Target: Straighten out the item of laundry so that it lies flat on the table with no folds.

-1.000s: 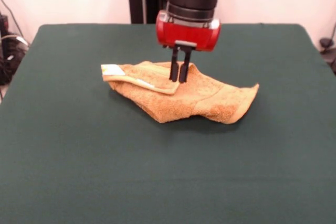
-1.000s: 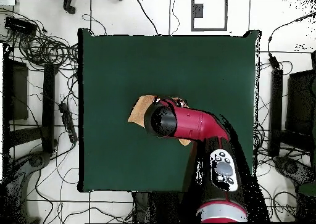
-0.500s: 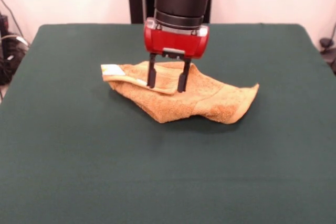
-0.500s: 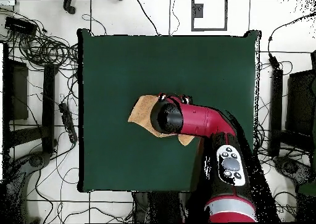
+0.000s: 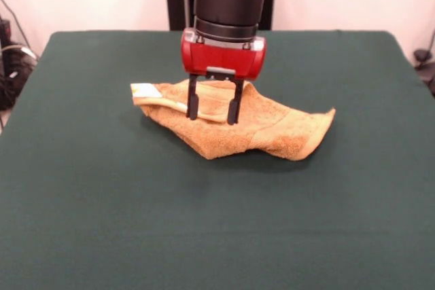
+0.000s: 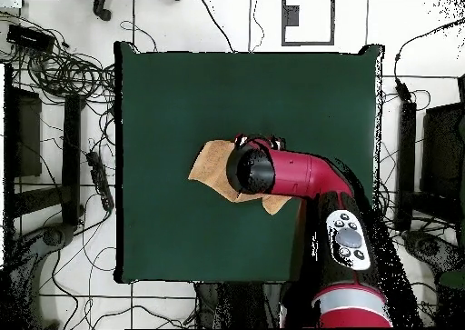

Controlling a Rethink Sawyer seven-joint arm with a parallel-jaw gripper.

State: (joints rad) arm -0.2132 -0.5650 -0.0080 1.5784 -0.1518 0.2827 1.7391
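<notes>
The towel [image 5: 234, 121] lies bunched near the middle of the table [image 5: 204, 222], a little toward the far side in the front view, with green cloth open on every side of it. It is not flat: a lighter, smoother band is folded over on top at its left end, where a small white label [image 5: 145, 89] shows at the very tip, and the right end rises into an upturned corner. The thicker terry part sags toward the near side in a rounded lump. The gripper [image 5: 212, 110] hangs at a slight tilt over the left half of the towel, its two dark fingers [image 5: 192, 105] spread apart, one on each side of the folded band's right end. Their tips sit at or just above the cloth; whether they touch it cannot be told. Nothing is pinched between them. In the overhead view the red and black arm [image 6: 300, 174] reaches in over the table and hides much of the towel [image 6: 211, 165], leaving one tan end and a small corner showing beside it.
</notes>
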